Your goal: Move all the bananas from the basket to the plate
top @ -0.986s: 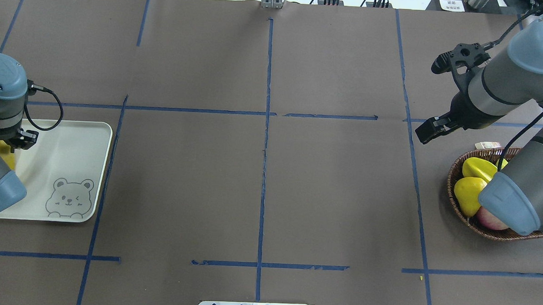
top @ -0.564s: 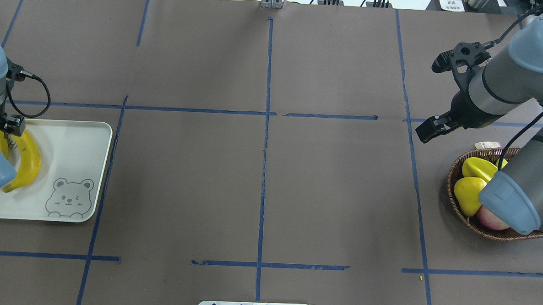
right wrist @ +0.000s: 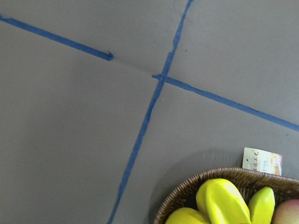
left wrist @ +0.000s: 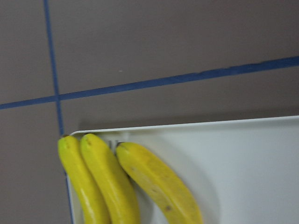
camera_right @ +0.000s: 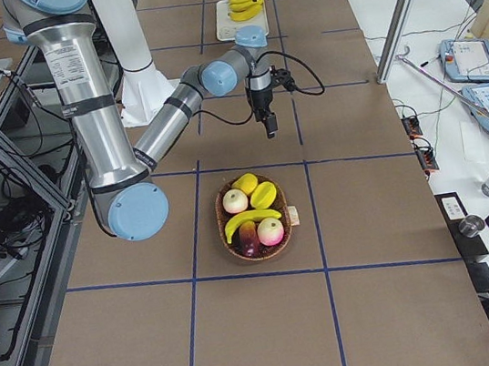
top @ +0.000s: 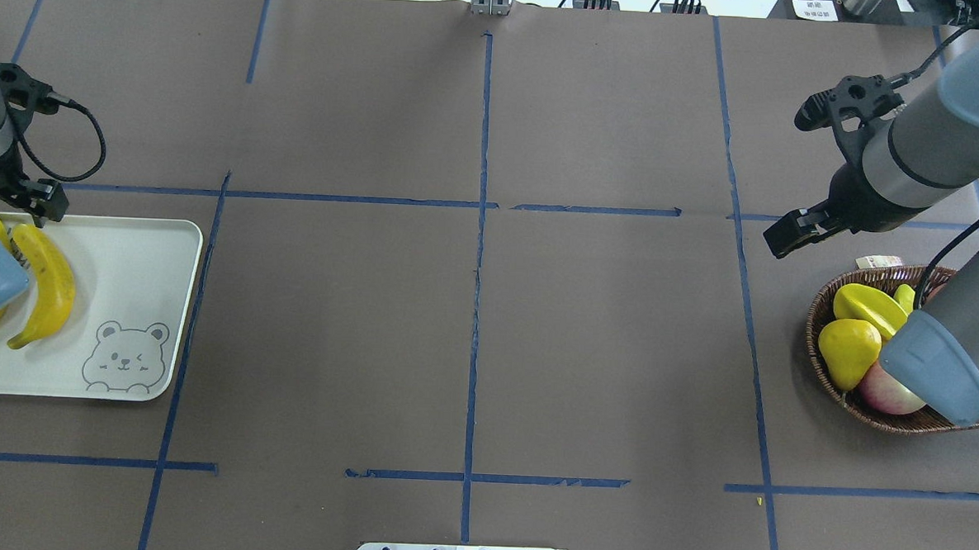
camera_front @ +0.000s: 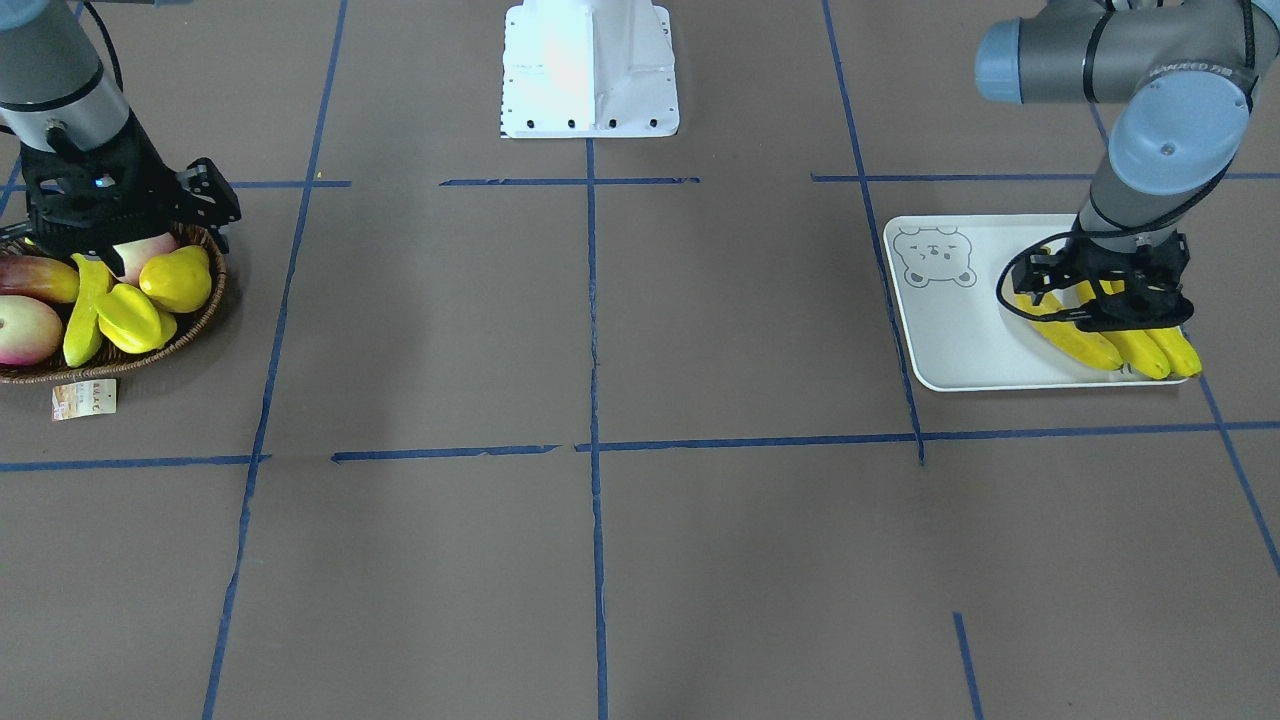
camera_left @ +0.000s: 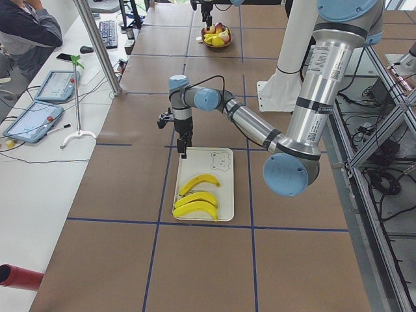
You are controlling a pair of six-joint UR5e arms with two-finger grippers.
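Apparently spread and empty, left tool (camera_front: pixel 1130 310) hovers over three bananas (camera_front: pixel 1110 350) (on plate (camera_front: pixel 950 340)); right tool (top: pixel 784 238): empty, cannot tell whether spread.

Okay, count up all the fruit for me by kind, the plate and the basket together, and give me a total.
Bananas: 4 (3 on the plate, 1 in the basket)
Starfruit: 1
Yellow pear-like fruit: 1
Pink apple-like fruits: 2
Red-and-yellow mango-like fruit: 1
Total: 9
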